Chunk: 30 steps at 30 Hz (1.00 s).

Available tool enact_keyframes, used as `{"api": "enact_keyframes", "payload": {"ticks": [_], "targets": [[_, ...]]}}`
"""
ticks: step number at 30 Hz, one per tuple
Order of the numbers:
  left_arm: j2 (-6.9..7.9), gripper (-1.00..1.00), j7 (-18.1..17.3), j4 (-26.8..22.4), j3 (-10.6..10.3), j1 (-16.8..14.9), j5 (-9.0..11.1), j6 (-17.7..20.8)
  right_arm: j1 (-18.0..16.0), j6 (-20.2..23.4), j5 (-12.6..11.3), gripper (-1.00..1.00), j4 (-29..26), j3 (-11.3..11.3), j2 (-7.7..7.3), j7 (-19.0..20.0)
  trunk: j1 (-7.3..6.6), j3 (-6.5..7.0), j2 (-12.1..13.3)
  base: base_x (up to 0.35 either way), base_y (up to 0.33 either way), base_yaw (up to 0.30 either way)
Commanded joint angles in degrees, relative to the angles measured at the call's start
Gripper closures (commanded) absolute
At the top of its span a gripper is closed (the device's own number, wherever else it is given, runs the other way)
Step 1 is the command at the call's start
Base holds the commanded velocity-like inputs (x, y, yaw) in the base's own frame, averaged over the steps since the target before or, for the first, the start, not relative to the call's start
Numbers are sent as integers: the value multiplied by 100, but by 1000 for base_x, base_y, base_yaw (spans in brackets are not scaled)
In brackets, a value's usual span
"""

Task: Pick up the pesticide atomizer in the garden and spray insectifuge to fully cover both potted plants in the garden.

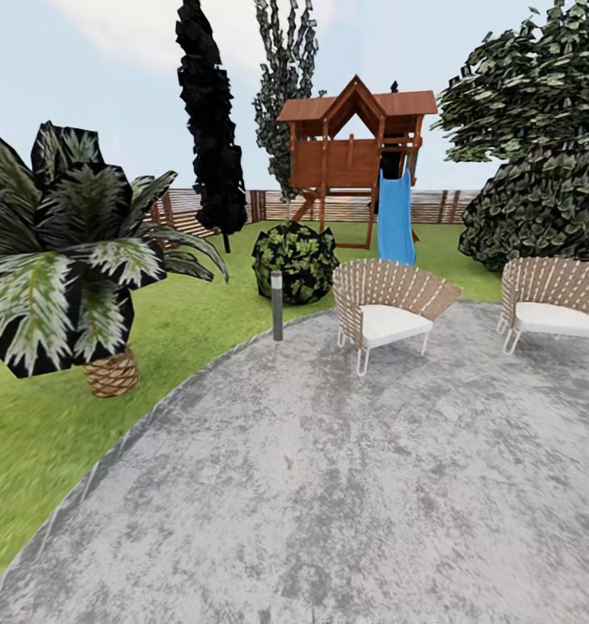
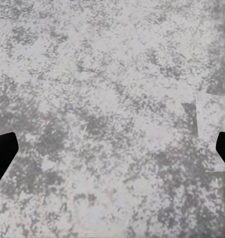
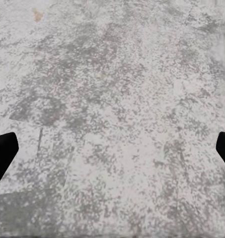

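The search step is in hand: the round mottled grey stone patio point(image 1: 346, 485) lies ahead with two wicker chairs, no sprayer. Both grippers' jaws stand wide apart, empty, over the stone. Next, I judge, turn to find the bottle.

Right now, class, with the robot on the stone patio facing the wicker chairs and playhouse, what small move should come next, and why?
Probably turn the base to scan the garden. Both grippers, left and right, hang open over bare patio, and ahead stand a big palm, grey bollard and wicker chairs.

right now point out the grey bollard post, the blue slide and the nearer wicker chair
grey bollard post point(image 1: 277, 305), head view, middle of its shaft
blue slide point(image 1: 395, 221), head view, middle of the chute
nearer wicker chair point(image 1: 390, 323), head view, white seat cushion
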Motion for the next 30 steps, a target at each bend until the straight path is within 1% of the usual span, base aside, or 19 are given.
{"api": "enact_keyframes", "payload": {"ticks": [1, 7, 30], "targets": [[1, -100, -3, 3, 18, -2, 3, -18, -5, -21, 0, -100, 9, -3, 2, -2, 0, -11, -3, -3, 3, -260], [-5, -100, -5, 3, 18, -2, 3, -18, -3, -22, 0, -100, 16, -3, 2, -3, 0, -40, -3, -1, 1, -261], [-14, -100, -23, 3, 19, 3, 11, -27, -4, -17, 0, -100, 16, -3, 12, -3, 505, -546, -925, 0, 0, -269]]}}
